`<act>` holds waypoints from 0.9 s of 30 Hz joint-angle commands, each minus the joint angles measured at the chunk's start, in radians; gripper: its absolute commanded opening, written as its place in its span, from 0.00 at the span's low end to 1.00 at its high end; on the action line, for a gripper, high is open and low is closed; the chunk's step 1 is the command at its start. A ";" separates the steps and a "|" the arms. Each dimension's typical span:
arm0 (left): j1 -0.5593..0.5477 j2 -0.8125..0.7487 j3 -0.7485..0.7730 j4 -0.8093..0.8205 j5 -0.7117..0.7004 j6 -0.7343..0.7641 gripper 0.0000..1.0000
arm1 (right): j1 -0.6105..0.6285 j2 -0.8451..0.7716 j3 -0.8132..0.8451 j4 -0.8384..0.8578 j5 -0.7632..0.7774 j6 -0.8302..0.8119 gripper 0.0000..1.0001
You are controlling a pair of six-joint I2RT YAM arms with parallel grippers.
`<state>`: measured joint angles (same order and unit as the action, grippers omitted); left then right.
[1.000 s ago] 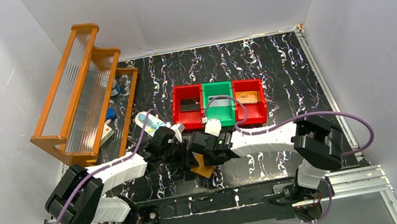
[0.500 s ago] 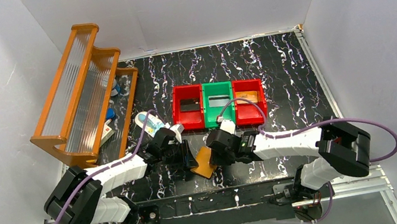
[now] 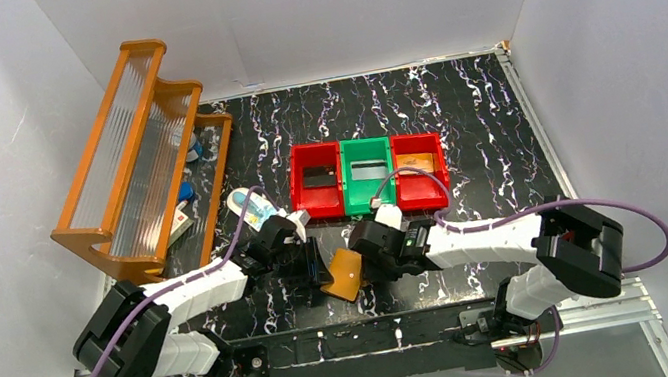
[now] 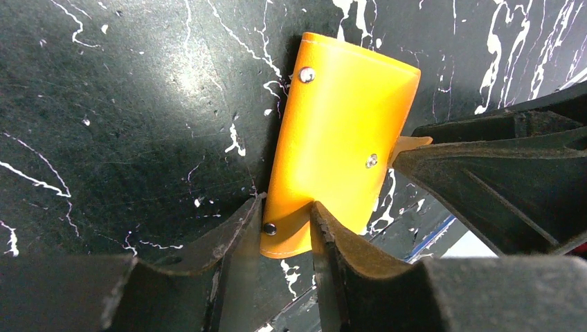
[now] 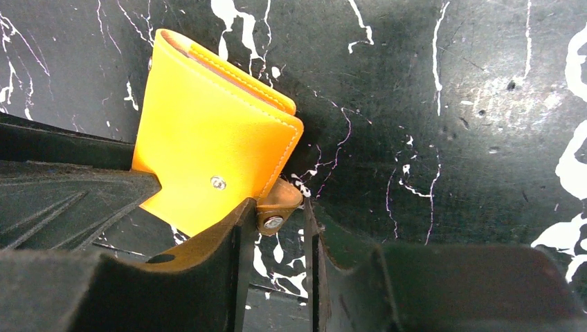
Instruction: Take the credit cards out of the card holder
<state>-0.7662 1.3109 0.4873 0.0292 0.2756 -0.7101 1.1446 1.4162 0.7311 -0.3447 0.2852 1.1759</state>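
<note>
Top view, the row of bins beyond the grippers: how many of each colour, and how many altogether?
Red bins: 2
Green bin: 1
Total: 3

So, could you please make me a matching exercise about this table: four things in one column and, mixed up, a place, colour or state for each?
1 card holder
2 middle bin
3 wooden rack
4 left tool

a on the far left
b shut on a corner of the card holder
c green
d between the left tool and the right tool

Pairs: 1-d, 2-c, 3-a, 4-b
</note>
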 commanded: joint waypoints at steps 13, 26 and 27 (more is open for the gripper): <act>-0.007 -0.040 0.025 -0.104 -0.006 0.019 0.32 | -0.072 -0.131 -0.186 0.224 -0.111 0.112 0.42; -0.007 -0.029 0.032 -0.106 0.005 0.019 0.32 | -0.118 -0.162 -0.272 0.351 -0.230 0.124 0.35; -0.007 -0.028 0.034 -0.106 0.005 0.018 0.32 | -0.118 -0.164 -0.278 0.354 -0.228 0.129 0.33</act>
<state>-0.7681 1.2957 0.4988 -0.0311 0.2768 -0.7063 1.0306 1.2610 0.4702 -0.0654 0.0956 1.2846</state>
